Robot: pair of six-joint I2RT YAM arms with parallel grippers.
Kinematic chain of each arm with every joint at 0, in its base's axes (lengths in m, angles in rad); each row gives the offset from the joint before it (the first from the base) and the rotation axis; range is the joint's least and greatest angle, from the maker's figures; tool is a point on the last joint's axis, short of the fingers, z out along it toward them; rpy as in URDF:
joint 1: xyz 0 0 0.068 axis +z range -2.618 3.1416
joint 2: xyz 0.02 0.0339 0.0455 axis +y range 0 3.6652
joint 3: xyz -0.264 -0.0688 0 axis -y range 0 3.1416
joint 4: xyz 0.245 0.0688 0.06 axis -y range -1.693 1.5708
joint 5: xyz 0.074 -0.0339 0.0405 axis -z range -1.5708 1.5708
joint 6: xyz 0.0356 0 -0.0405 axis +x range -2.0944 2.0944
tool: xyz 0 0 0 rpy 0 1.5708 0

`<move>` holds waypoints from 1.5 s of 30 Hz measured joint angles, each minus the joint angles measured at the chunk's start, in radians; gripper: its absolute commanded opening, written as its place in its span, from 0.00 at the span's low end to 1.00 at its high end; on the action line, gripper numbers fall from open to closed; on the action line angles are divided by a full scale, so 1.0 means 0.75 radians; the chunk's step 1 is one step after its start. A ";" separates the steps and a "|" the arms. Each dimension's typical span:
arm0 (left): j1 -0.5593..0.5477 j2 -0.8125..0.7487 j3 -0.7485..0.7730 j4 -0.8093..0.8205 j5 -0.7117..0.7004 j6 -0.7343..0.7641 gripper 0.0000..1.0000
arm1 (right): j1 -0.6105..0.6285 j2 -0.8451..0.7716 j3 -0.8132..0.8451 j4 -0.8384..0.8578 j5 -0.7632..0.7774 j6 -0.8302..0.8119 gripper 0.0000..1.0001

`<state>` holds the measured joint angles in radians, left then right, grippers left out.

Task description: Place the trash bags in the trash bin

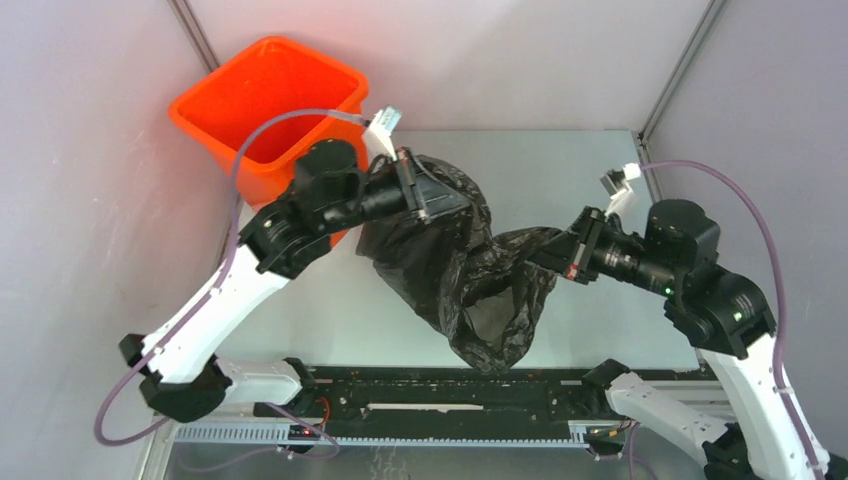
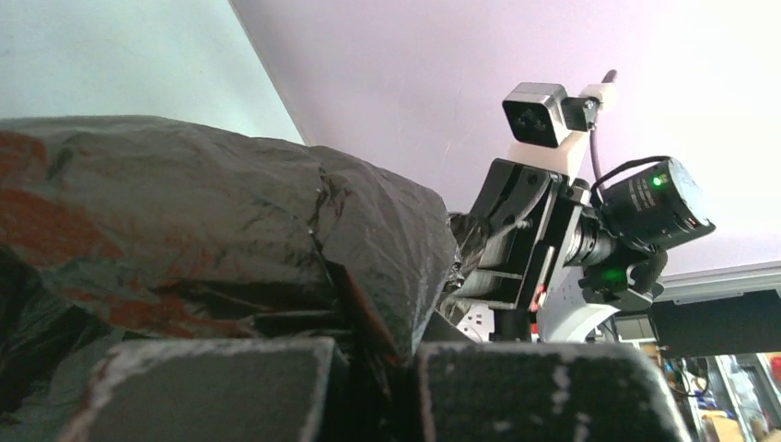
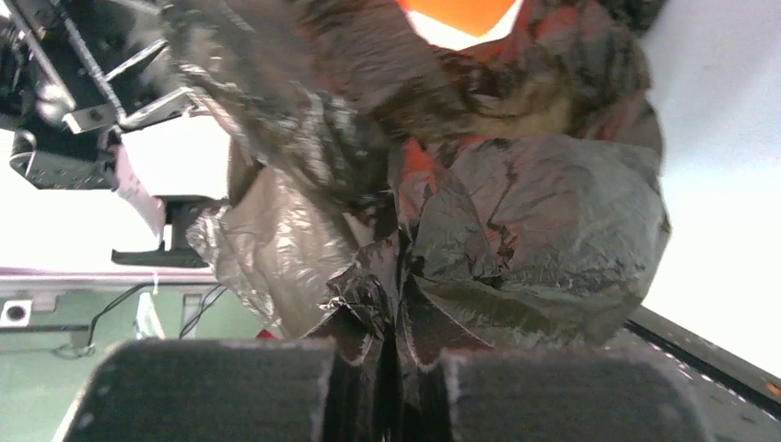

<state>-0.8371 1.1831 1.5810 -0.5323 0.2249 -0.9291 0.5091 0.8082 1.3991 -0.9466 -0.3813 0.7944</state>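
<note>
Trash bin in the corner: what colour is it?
The trash bin is bright orange, clearest in the top external view.

Bright even light, glossy glare, blurred near edges

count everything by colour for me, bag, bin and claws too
black trash bag: 1
orange trash bin: 1
dark claws: 2 (left claw, right claw, both shut on the bag)
total: 4
</note>
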 measured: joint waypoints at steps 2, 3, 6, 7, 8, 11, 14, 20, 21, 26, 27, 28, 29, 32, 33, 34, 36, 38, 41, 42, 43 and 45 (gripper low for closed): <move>-0.019 0.087 0.055 0.014 0.018 -0.016 0.00 | 0.092 0.046 0.009 0.068 0.041 0.027 0.13; -0.026 0.114 0.075 0.020 0.025 -0.023 0.00 | 0.124 0.067 0.015 0.089 0.057 0.033 0.16; -0.044 0.164 0.125 0.054 0.051 -0.055 0.00 | 0.245 0.166 0.079 0.152 0.137 0.046 0.30; -0.048 0.171 0.133 0.067 0.057 -0.064 0.00 | 0.275 0.203 0.109 0.179 0.160 0.047 0.37; -0.051 0.176 0.139 0.075 0.062 -0.071 0.00 | 0.291 0.230 0.125 0.203 0.173 0.050 0.45; -0.054 0.182 0.146 0.091 0.071 -0.090 0.00 | 0.323 0.281 0.148 0.269 0.209 0.052 0.67; -0.054 0.184 0.146 0.102 0.080 -0.103 0.00 | 0.335 0.283 0.149 0.310 0.249 0.051 0.79; -0.055 0.187 0.149 0.107 0.090 -0.113 0.00 | 0.385 0.271 0.160 0.351 0.305 0.018 0.88; -0.054 0.190 0.154 0.107 0.090 -0.113 0.00 | 0.397 0.269 0.161 0.352 0.316 0.010 0.91; -0.052 0.214 0.182 0.111 0.090 -0.131 0.00 | 0.488 0.248 0.161 0.352 0.434 -0.057 0.96; -0.052 0.217 0.182 0.110 0.090 -0.137 0.00 | 0.506 0.248 0.163 0.351 0.462 -0.070 0.98; -0.052 0.221 0.182 0.110 0.090 -0.141 0.00 | 0.522 0.250 0.168 0.347 0.489 -0.080 0.98; -0.052 0.225 0.182 0.110 0.090 -0.146 0.00 | 0.546 0.261 0.183 0.337 0.532 -0.096 0.99; -0.052 0.241 0.182 0.110 0.090 -0.159 0.00 | 0.638 0.307 0.242 0.317 0.660 -0.133 0.99; -0.052 0.245 0.182 0.110 0.090 -0.160 0.00 | 0.676 0.325 0.262 0.309 0.709 -0.144 0.99; -0.053 0.249 0.182 0.110 0.090 -0.161 0.00 | 0.704 0.339 0.278 0.304 0.751 -0.150 0.98; -0.053 0.255 0.182 0.110 0.090 -0.168 0.00 | 0.756 0.369 0.304 0.292 0.848 -0.152 0.97; -0.053 0.259 0.185 0.110 0.090 -0.172 0.00 | 0.787 0.397 0.315 0.281 0.941 -0.150 0.93; -0.053 0.271 0.208 0.109 0.089 -0.173 0.00 | 0.814 0.433 0.315 0.276 1.047 -0.152 0.79; -0.053 0.273 0.216 0.109 0.089 -0.177 0.00 | 0.819 0.444 0.315 0.276 1.073 -0.155 0.75; -0.053 0.273 0.219 0.110 0.089 -0.181 0.00 | 0.824 0.453 0.315 0.276 1.097 -0.157 0.70; -0.053 0.273 0.225 0.111 0.089 -0.182 0.00 | 0.826 0.458 0.313 0.282 1.122 -0.167 0.57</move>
<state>-0.8768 1.3876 1.7496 -0.4488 0.2916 -1.0657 1.1282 1.1519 1.6337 -0.7349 0.4599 0.6689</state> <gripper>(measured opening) 0.005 0.724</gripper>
